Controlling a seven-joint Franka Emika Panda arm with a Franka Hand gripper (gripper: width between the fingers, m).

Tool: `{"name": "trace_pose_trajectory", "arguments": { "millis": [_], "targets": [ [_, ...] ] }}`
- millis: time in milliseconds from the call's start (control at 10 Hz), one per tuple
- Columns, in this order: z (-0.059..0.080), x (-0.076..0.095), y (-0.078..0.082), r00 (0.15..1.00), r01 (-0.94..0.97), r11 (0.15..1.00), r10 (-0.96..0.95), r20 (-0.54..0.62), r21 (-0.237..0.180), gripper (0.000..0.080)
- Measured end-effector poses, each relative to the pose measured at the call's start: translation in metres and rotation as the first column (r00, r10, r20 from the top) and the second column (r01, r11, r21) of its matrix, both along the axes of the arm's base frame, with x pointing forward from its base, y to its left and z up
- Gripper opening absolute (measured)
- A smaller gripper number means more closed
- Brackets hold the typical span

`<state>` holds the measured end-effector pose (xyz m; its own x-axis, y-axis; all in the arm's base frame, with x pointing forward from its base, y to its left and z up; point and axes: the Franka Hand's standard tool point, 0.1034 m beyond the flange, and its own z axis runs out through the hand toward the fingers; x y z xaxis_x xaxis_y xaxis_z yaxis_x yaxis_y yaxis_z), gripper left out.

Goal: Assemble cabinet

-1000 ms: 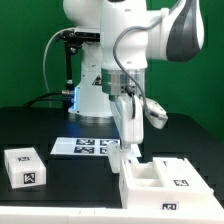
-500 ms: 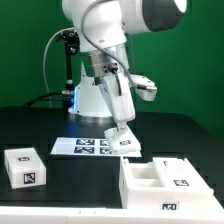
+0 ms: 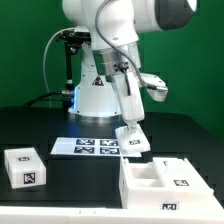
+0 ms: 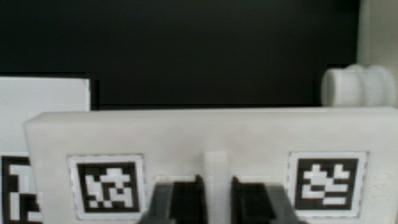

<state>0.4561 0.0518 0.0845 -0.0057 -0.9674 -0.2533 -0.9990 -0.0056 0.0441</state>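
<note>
**Operator:** What does the tool hold?

**Technician:** The tool (image 3: 128,126) is closed on a white panel (image 3: 132,141). In the wrist view its dark fingers (image 4: 176,203) stand narrowly apart and appear to pinch a central rib on the panel's face, midway between two tags. The panel appears lifted off the tabletop (image 3: 30,125), over one end of the marker board (image 3: 85,147) and just behind the cabinet box (image 3: 150,182).

**Operator:** How will the panel handle?

**Technician:** It is probably rigid moulded plastic, light and smooth, so liable to slip. Grip at the centre rib to keep it balanced and the tags uncovered.

**Operator:** What does the cabinet box look like?

**Technician:** It is white and open-topped with inner dividers and a tag on its front. It rests at the exterior view's right.
</note>
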Motion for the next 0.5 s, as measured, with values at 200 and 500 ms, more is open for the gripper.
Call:
{"name": "trace_pose_trajectory", "arguments": {
  "millis": [200, 500],
  "targets": [
    [-0.0051, 0.0018, 0.0026, 1.0, -0.009, 1.0, 0.009, -0.006, -0.012, 0.0058],
    [-0.0054, 0.0013, 0.0019, 1.0, -0.021, 1.0, 0.021, -0.011, -0.016, 0.0058]
  ]
}}
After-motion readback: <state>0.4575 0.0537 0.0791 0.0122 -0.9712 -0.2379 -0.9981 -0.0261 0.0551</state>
